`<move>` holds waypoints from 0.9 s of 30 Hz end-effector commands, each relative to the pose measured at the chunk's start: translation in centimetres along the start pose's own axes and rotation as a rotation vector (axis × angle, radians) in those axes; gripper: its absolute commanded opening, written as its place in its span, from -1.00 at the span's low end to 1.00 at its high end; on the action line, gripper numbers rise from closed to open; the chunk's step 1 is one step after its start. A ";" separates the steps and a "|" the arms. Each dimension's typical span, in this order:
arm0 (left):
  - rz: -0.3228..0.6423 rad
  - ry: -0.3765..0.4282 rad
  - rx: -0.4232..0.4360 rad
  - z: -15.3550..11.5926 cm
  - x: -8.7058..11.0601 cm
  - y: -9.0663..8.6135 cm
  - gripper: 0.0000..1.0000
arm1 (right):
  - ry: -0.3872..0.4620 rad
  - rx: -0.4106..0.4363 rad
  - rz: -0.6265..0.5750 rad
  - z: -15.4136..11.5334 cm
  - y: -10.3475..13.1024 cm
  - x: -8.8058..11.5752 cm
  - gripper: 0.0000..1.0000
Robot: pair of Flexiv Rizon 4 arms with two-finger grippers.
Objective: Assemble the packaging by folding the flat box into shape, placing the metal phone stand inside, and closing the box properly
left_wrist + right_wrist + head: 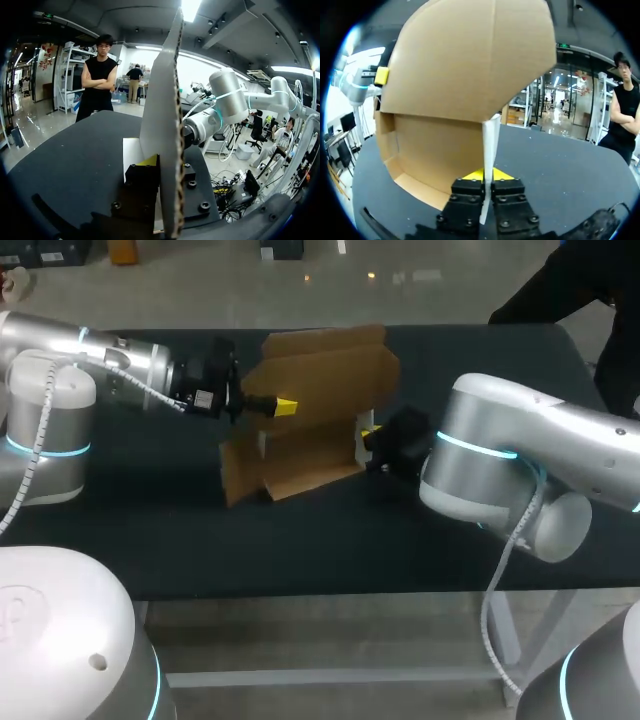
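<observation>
A brown cardboard box (320,390) stands partly folded in the middle of the black table, its open side toward the front. My left gripper (284,406) comes in from the left and is shut on one upright wall of it; in the left wrist view that panel (162,115) runs edge-on between the fingers of the left gripper (167,167). My right gripper (370,432) is at the box's right side, shut on a white-faced side flap (488,145) that stands between its yellow tips (487,175). The box's large top panel (465,65) stands raised at its back. No metal phone stand is in view.
The black table (150,520) stretches bare to the front and left of the box. My right arm's elbow (470,470) hangs over the table's right part. The left gripper's yellow tip (381,76) shows at the box's far edge in the right wrist view.
</observation>
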State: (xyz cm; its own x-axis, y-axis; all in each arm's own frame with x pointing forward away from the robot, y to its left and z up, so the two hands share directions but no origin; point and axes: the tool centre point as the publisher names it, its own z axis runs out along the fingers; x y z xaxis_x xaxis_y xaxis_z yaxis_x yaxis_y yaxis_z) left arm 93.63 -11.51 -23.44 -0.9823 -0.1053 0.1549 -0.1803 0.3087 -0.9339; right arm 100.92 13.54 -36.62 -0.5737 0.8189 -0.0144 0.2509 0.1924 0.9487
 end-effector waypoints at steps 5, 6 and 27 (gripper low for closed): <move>-0.001 0.003 -0.005 0.7 -0.1 0.4 -1.00 | -0.090 0.009 0.015 0.1 0.2 0.9 -1.00; -0.001 0.003 -0.005 0.7 -0.1 0.4 -1.00 | -0.091 0.010 0.017 0.0 0.2 0.9 -1.00; 0.199 -0.138 -0.145 -3.9 0.6 -3.2 1.00 | -0.075 0.131 0.137 -4.0 0.5 -0.4 -1.00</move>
State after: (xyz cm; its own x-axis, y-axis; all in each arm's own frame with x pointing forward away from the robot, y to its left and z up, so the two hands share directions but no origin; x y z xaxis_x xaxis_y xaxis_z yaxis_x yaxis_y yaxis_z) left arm 94.44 -9.37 -19.67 -0.9882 -0.1344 -0.0734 0.0035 0.4590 -0.8884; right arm 97.89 11.99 -35.87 -0.4518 0.8894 0.0689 0.3826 0.1234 0.9156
